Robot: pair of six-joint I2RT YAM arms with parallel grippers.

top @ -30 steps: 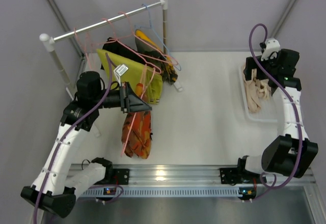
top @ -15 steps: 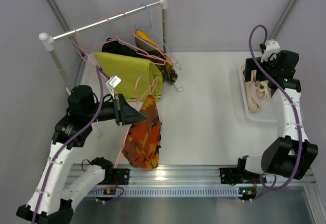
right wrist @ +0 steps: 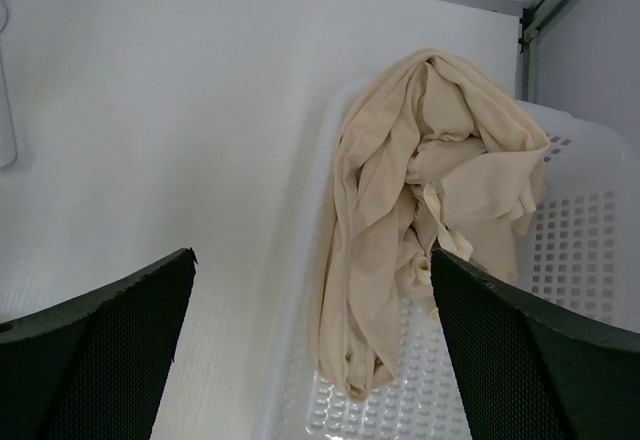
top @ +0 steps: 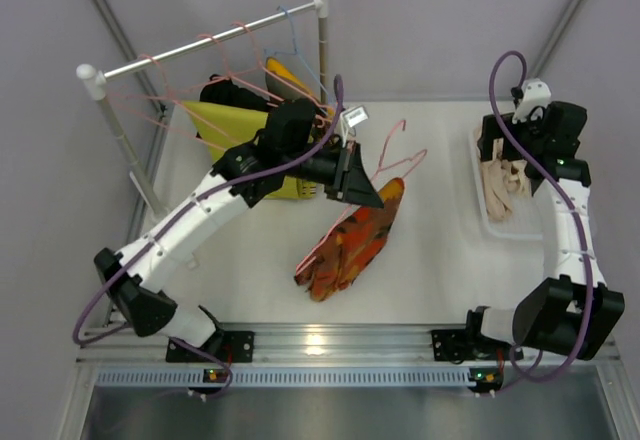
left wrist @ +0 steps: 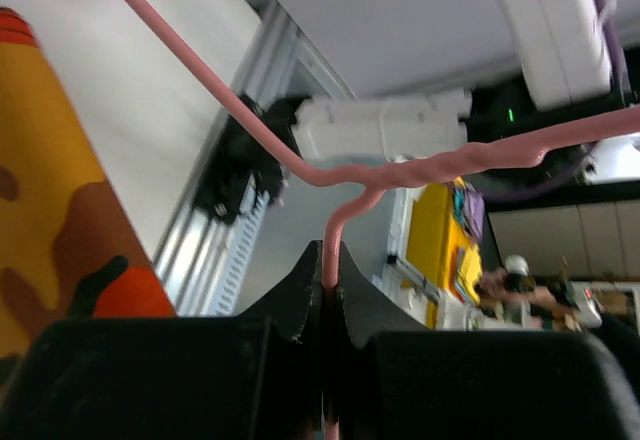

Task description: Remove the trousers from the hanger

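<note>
Spanning the whole scene with a white surface [top: 430,260]. Standing a garment rack [top: 200,48] at the far left corner, hung with pink and blue wire hangers [top: 225,45], a yellow-green garment [top: 235,125] and other clothes [top: 228,92]. Stretching the left arm [top: 200,215] from the near edge out over the middle of the surface, and bending the right arm [top: 568,230] up along the right side. Resting a white perforated basket [right wrist: 575,250] on the surface at the far right. Draping the orange-red trousers [top: 350,245], patterned in dark brown, over a pink hanger [top: 398,153], clear of the rack and slanting from the left tool down toward the near edge; not showing from above whether the lower end is touching the surface. Holding the pale beige trousers [right wrist: 430,180] crumpled in the basket, one fold lying over its rim. Clamping the left tool [left wrist: 326,260] shut on one of the hanger's thin pink shoulders, just below the twist, jaws meeting around the wire. Hovering the right tool [right wrist: 311,260] above the basket and the beige pair, fingers spread wide apart, gripping nothing.
</note>
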